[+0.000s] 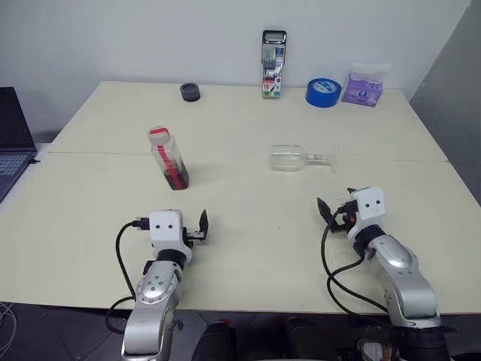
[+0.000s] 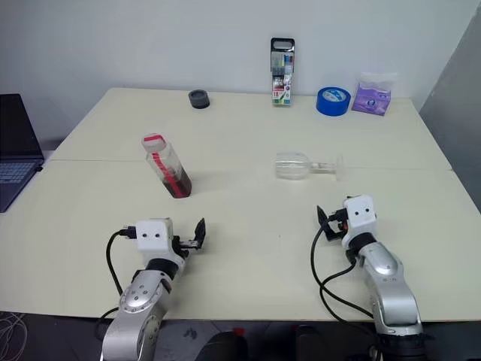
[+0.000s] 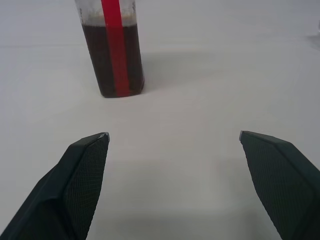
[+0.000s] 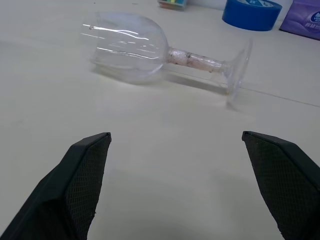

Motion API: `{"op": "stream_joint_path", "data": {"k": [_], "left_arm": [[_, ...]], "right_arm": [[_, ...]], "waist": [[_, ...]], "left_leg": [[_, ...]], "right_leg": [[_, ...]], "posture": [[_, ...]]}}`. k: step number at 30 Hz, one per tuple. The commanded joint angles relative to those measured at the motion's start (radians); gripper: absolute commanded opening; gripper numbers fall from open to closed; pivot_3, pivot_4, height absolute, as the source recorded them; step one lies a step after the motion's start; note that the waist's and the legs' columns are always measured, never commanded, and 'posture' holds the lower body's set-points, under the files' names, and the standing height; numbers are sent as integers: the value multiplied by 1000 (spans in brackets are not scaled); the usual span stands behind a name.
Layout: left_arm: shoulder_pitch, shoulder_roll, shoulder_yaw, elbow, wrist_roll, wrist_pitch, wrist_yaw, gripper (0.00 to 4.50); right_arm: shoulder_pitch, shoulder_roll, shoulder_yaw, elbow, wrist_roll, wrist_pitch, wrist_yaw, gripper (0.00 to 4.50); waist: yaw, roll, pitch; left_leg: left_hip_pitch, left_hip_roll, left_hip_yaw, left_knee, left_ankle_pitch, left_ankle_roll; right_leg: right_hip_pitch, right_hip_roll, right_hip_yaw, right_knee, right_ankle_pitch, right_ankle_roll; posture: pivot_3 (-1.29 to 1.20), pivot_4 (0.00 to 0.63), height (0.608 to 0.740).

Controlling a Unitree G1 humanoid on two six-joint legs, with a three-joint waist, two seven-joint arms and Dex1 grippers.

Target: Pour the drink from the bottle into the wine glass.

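— Can you read anything on that bottle (image 1: 169, 158)?

— No lettering I can make out. There's a red stripe running down its side and a pinkish-red and white cap. It stands upright on the table (image 1: 248, 248), left of the middle, with the dark drink (image 3: 114, 60) filling the lower part. In the left wrist view its top is cut off.

— And the stuff along the back edge?

— A pack of markers (image 1: 273, 64) with some print that is too small to read, a roll of blue tape (image 1: 323, 92), a purple packet (image 1: 363, 86) and a small dark round thing (image 1: 191, 92), maybe a lid. A laptop (image 1: 11, 139) is half cut off at the far left.

— Where's the wine glass (image 1: 301, 158)?

— Lying on its side, right of the middle, bowl toward the bottle and foot pointing away. It looks empty.

— The arms?

— Both reach forward low over the table, pointing level. The left gripper (image 3: 172, 137) faces the bottle with its fingers spread wide and nothing between them. The right gripper (image 4: 175, 135) faces the fallen glass, also spread wide and holding nothing. Neither touches its target.
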Motion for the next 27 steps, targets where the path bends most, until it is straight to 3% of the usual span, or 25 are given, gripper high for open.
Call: {"op": "stream_joint_path", "data": {"k": [1,21,27], "left_arm": [[-1,-4,1,-37,11,-15,10,4455],[-48,-8,31,-14,10,-37,23,4455],[-71,1,46,-38,15,-15,33,4455]], "right_arm": [[-16,1,0,-6,-4,-28,-8,4500],[-42,-25,8,-9,-2,-36,12,4500],[-115,-76,2,-45,59,4,99,4500]], "waist": [[0,0,0],[0,0,0],[0,0,0]], "left_leg": [[0,0,0,0,0,0],[0,0,0,0,0,0],[0,0,0,0,0,0]], "right_leg": [[0,0,0,0,0,0],[0,0,0,0,0,0],[0,0,0,0,0,0]], "posture": [[0,150,740],[0,150,740],[0,150,740]]}}
